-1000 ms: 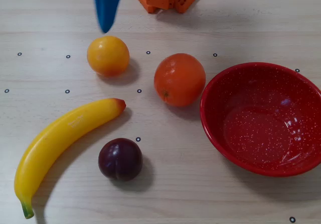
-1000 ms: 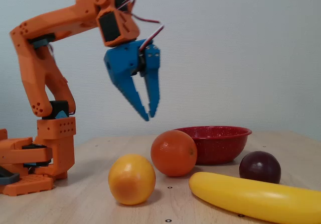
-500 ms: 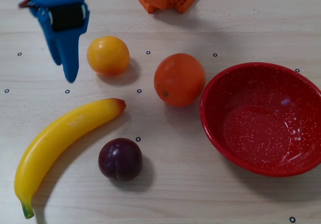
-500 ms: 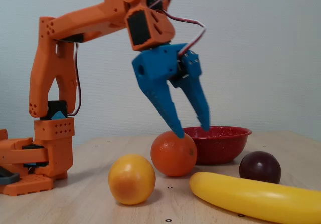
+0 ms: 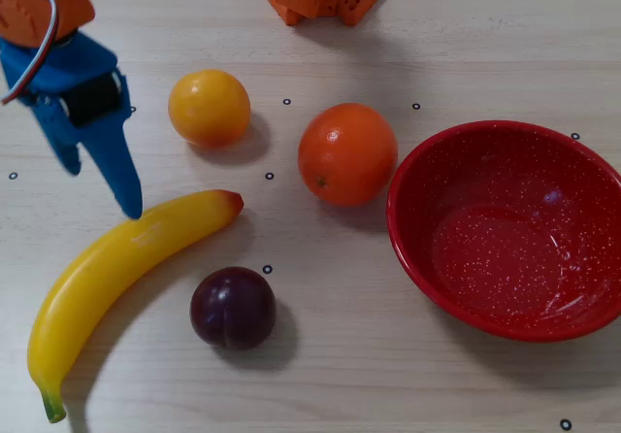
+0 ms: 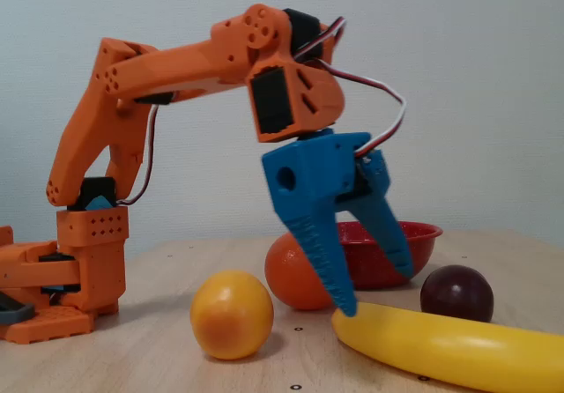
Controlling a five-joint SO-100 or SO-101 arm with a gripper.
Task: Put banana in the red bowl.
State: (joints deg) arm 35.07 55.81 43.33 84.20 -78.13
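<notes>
Overhead view: banana (image 5: 114, 273) lies flat on the worktop (image 5: 369, 375), lower left. Long axis runs diagonal, reddish tip up and right near centre, green stem end down at the bottom left corner; the curve bulges toward the upper left. Red bowl (image 5: 508, 227) sits at the right edge, well apart from the banana. Between them: orange (image 5: 346, 153) just beside the bowl's rim, plum (image 5: 232, 307) near the banana's inner curve, round yellow fruit (image 5: 209, 108) above the tip.

Blue gripper (image 5: 100, 192) enters from the upper left, jaws spread apart and holding nothing. The longer finger's tip sits at the banana's upper edge; the shorter one stops short over bare worktop.

Fixed view, low side angle, adds height: gripper (image 6: 379, 289) points downward from the orange arm (image 6: 167, 67), one fingertip reaching the banana (image 6: 449, 344) at its near end, the other hanging clear in front of the red bowl (image 6: 423, 234). Contact cannot be told for certain. Arm base (image 6: 53, 278) stands at left; overhead shows it only at the top edge. Banana here runs off the right edge, stem unseen.
</notes>
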